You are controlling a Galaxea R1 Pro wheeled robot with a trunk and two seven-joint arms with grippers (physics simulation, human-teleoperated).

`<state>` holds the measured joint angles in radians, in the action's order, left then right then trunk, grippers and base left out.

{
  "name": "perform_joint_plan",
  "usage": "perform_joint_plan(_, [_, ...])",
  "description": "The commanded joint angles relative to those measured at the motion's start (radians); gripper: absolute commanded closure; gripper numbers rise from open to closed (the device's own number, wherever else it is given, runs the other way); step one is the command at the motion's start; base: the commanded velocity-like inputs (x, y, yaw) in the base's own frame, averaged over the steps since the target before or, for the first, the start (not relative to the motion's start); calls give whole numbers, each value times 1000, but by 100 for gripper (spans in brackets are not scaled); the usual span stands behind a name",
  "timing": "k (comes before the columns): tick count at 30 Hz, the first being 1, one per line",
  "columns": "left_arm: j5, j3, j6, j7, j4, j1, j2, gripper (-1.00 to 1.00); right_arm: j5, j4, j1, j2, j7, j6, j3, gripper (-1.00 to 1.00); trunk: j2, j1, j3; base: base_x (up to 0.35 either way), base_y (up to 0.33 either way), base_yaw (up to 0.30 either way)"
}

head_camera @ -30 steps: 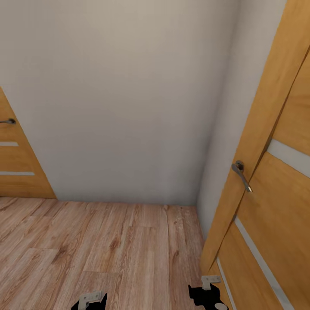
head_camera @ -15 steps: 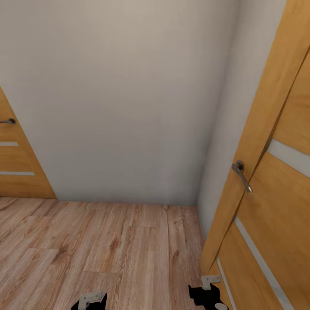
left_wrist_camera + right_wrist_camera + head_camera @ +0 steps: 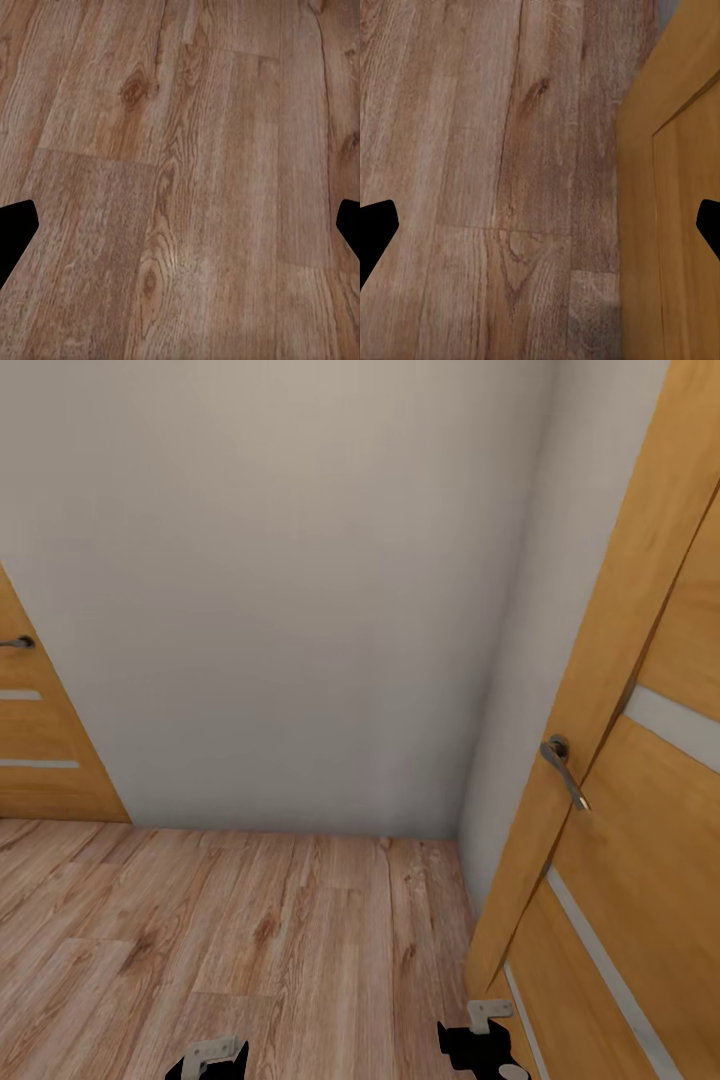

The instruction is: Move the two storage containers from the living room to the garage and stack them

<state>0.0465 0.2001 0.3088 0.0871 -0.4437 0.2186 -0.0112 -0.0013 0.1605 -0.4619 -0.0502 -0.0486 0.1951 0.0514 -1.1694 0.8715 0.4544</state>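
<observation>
Head view: facing a plain off-white wall (image 3: pixel 290 590) that meets a side wall at an inner corner on the right. Light wood plank flooring (image 3: pixel 250 920) below, grain and knots distinct. Orange-brown wooden door (image 3: pixel 620 840) at right, standing open at an angle, with pale inlay strips and a grey metal lever handle (image 3: pixel 562 765). Second door (image 3: pixel 40 750) of the same finish at the left edge, its handle partly cut off by the frame. Left gripper (image 3: pixel 210 1058) and right gripper (image 3: pixel 482 1042) just visible at the bottom edge, black bodies with pale brackets; right gripper close beside the open door's lower edge. Finger state not readable from here.

Left wrist view: looking straight down on bare planks (image 3: pixel 180 172). Black fingertips (image 3: pixel 15 236) at opposite edges of the frame, spread wide, nothing held between them.

Right wrist view: planks (image 3: pixel 495 172) again, plus the door's panelled face (image 3: pixel 675 195) along one side, a detail absent from the other wrist. Fingertips (image 3: pixel 375 232) likewise wide apart and empty.

Storage containers not located at this position.
</observation>
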Motion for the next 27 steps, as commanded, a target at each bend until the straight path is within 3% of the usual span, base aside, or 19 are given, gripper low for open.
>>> perform_joint_plan(1, [5,8,3,8,0,1,-1,-100,0,-1,-1,0,-5,3,5,-100,-1,0,1,72,0,0])
perform_joint_plan(13, [5,8,2,8,0,1,-1,-100,0,-1,-1,0,-5,3,5,-100,-1,0,1,22,0,6])
perform_joint_plan(27, [5,8,3,8,0,1,-1,-100,0,-1,-1,0,-5,3,5,-100,-1,0,1,22,0,84])
